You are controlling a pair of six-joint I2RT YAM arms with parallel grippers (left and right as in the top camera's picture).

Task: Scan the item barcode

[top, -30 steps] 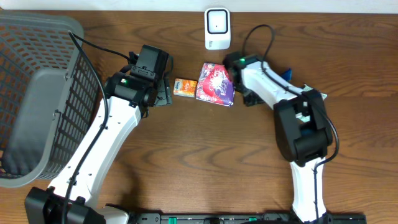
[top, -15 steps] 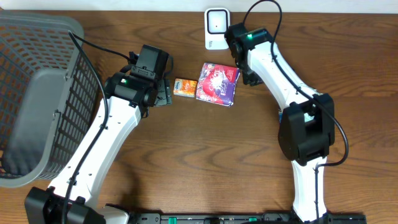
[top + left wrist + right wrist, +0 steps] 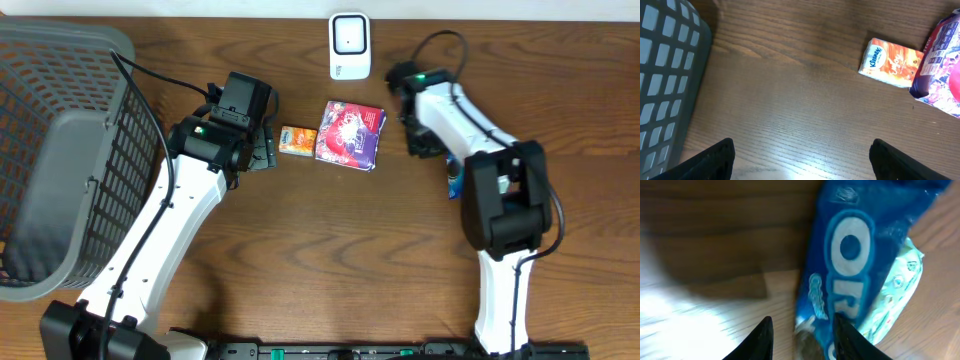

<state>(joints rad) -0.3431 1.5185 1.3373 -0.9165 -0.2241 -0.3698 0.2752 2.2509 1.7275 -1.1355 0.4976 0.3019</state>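
Packet (image 3: pixel 850 255) of crinkled, glossy blue Oreo film, on the grained wooden table (image 3: pixel 700 230), is straddled by the right gripper (image 3: pixel 802 325); clamping cannot be told. The left gripper (image 3: pixel 802 147) is spread wide.

Blue Oreo packet (image 3: pixel 850 255), blurred, is cut off at top.

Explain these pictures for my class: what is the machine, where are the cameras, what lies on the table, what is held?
Two robot arms work at a wooden table. One camera looks down from above; two ride on the wrists. On the table lie a grey basket, a white scanner, an orange Kleenex pack and a purple snack packet. The left arm has its jaws open and empty. The right arm has its jaws astride one end of a blue Oreo packet; whether they grip is unclear.
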